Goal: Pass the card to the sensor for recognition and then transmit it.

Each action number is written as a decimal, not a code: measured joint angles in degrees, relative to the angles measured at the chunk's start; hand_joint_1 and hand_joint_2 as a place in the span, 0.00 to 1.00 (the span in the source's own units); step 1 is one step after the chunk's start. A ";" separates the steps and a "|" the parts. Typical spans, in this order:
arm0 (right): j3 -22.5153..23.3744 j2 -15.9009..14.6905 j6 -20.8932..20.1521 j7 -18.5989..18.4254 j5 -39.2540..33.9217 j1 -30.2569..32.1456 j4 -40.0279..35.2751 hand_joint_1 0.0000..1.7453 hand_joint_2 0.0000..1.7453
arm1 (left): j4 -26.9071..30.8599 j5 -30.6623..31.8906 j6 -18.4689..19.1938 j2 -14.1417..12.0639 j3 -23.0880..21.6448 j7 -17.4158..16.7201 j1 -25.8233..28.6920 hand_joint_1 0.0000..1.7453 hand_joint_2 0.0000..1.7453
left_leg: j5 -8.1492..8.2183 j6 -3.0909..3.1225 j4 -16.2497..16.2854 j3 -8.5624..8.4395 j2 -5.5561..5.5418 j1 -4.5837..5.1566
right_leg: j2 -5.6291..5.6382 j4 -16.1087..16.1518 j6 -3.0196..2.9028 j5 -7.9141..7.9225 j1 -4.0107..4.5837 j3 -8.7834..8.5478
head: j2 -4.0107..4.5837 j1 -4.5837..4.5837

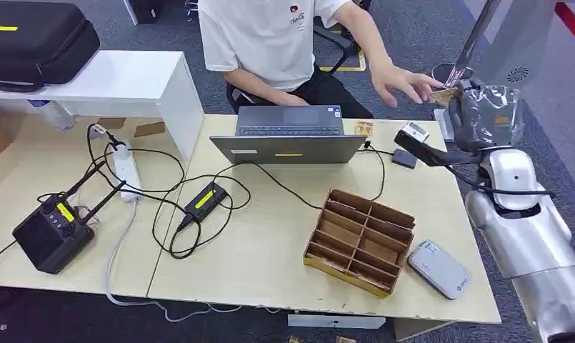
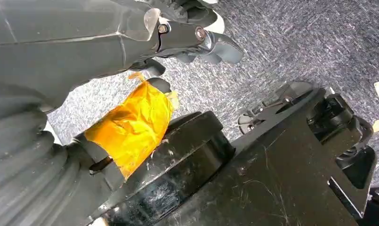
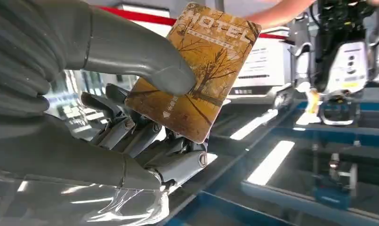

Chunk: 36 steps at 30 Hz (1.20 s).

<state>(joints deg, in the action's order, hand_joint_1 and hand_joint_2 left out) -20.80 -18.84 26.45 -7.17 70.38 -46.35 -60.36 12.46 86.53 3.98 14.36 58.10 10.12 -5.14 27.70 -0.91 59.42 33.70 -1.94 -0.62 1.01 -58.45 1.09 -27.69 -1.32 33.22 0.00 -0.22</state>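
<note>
Right now the right hand [image 3: 131,117] pinches the HOTEL card [image 3: 197,70] at the head view's upper right by a person's hand [image 1: 406,82], over grey carpet [image 1: 413,28] beyond a pale wooden table [image 1: 270,264] holding laptop [image 1: 288,136], divided tray [image 1: 359,239], and card reader [image 1: 439,269]; left hand [image 2: 187,28] state unclear.

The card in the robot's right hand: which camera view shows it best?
The right wrist view. There the card is close and large, its tree picture and the word HOTEL readable, pinched under the thumb of the right hand. In the head view it is a small tan patch near a person's hand.
</note>
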 joint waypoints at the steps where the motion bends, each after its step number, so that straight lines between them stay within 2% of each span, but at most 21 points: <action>1: -0.75 0.57 0.13 0.00 -0.02 -0.83 1.15 1.00 1.00 | 0.00 0.00 0.07 0.00 -0.13 0.00 0.00 0.00 1.00 | -0.01 -0.01 0.00 0.01 -0.02 0.00 | -0.02 0.00 0.00 0.00 0.00 0.00 | 0.00 0.00; 8: -3.83 2.84 0.46 -0.11 0.61 -3.60 5.93 1.00 1.00 | 0.00 0.00 0.24 -0.02 -0.46 0.00 -0.02 0.00 1.00 | 0.00 -0.01 0.00 0.06 -0.02 0.01 | -0.04 0.03 0.01 -0.01 -0.01 0.01 | 0.00 0.00; 9: -4.01 2.93 0.48 -0.11 0.59 -3.77 6.22 0.00 1.00 | 0.00 0.00 0.26 0.00 -0.53 0.00 -0.02 0.00 1.00 | 0.00 -0.01 0.00 0.06 -0.02 0.01 | -0.04 0.04 0.01 -0.01 -0.01 0.01 | 0.00 0.00; 16: -5.16 3.15 0.55 0.68 -1.00 -4.39 7.59 0.00 1.00 | -0.02 -0.09 2.10 0.15 -0.70 1.59 0.01 0.00 1.00 | 0.00 -0.01 0.02 0.03 0.00 0.01 | -0.04 0.04 0.01 0.00 -0.01 0.01 | 0.00 0.02; 24: -5.62 1.55 1.55 1.51 -2.73 -1.57 5.43 0.00 1.00 | -0.48 -0.68 1.16 0.81 -0.77 1.38 0.20 0.00 1.00 | 0.00 -0.01 0.03 0.02 0.02 -0.02 | -0.02 0.05 0.00 0.00 0.01 0.06 | 0.00 -0.02; 28: -4.31 -0.72 3.75 3.30 -5.29 5.44 -1.40 0.00 1.00 | -0.48 -1.47 0.96 0.90 -0.77 1.25 0.31 0.00 1.00 | 0.03 0.02 0.03 0.03 -0.02 -0.02 | -0.08 0.08 0.02 -0.02 0.02 0.06 | 0.00 -0.05; 36: 2.40 -3.60 8.92 5.82 -6.51 29.11 -23.39 0.00 1.00 | -0.50 -4.22 0.37 0.92 -0.74 1.22 0.78 0.00 1.00 | 0.23 0.07 -0.01 0.08 -0.01 -0.02 | -0.12 0.11 0.03 -0.17 0.03 0.05 | 0.00 0.00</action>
<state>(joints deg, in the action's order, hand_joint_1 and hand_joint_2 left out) -18.40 -22.45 35.37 -1.35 63.87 -17.25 -83.74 11.96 82.31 4.35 15.28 57.35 11.34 -4.36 27.94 -0.84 59.41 33.77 -1.95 -0.64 0.88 -58.35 1.12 -27.85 -1.30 33.28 0.00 -0.22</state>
